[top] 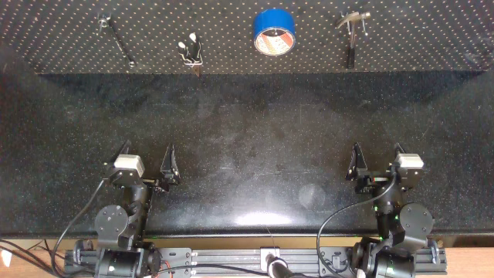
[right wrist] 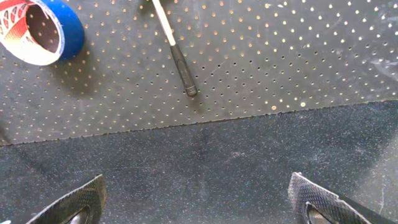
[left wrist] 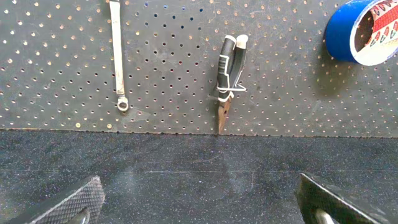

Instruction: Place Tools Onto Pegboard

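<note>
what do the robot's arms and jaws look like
Both are black with round joint housings: left arm, right arm. Each wrist carries a small pale grey block, and a black cable loops from it down to the base. The jaws are dark tapered wedges with a cross-hatched texture.

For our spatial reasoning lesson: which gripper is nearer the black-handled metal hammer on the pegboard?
Right. The right gripper sits nearly in front of the black-handled metal hammer; the left gripper is far off to its left.
</note>
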You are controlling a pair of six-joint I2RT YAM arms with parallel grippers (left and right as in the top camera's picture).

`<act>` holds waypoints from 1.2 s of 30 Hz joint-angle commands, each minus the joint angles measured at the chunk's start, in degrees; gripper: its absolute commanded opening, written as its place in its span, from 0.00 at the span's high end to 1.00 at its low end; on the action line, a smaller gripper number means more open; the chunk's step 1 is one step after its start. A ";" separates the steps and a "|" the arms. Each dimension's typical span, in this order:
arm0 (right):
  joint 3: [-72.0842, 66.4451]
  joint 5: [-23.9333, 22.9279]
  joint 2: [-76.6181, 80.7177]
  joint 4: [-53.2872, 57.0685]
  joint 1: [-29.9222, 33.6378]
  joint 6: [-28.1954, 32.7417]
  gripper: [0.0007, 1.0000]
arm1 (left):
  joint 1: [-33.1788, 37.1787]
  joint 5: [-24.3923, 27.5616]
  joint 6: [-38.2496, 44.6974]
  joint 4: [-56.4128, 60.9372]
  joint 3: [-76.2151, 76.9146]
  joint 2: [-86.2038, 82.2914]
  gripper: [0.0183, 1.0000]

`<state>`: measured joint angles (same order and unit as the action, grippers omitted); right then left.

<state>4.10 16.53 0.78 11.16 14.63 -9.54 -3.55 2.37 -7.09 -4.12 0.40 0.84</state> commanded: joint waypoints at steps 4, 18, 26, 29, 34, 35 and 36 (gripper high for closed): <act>-0.61 -0.63 -0.50 -0.20 0.13 1.29 0.04 | 0.15 -0.42 0.52 -0.42 -0.09 -0.63 0.00; -3.87 -11.69 -0.74 -14.67 -8.55 19.96 0.04 | 0.15 -0.42 0.52 -0.42 -0.09 -0.63 0.01; -3.87 -10.97 -0.74 -9.35 -14.69 19.91 0.04 | 0.15 -0.42 0.52 -0.42 -0.09 -0.63 0.01; -3.87 -10.99 -0.55 -7.48 -14.69 19.91 0.04 | 0.15 -0.42 0.52 -0.42 -0.09 -0.63 0.00; -3.87 -10.99 -0.55 -7.48 -14.69 19.91 0.04 | 0.15 -0.42 0.52 -0.42 -0.09 -0.63 0.00; -3.87 -11.02 -0.55 -7.48 -14.69 19.93 0.04 | 0.15 -0.42 0.52 -0.42 -0.09 -0.63 0.01; -3.87 -10.99 -0.55 -7.48 -14.69 19.91 0.04 | 0.15 -0.42 0.52 -0.42 -0.09 -0.63 0.00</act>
<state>0.54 6.07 0.51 3.49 0.34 9.78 -3.55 2.37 -7.09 -4.12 0.40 0.84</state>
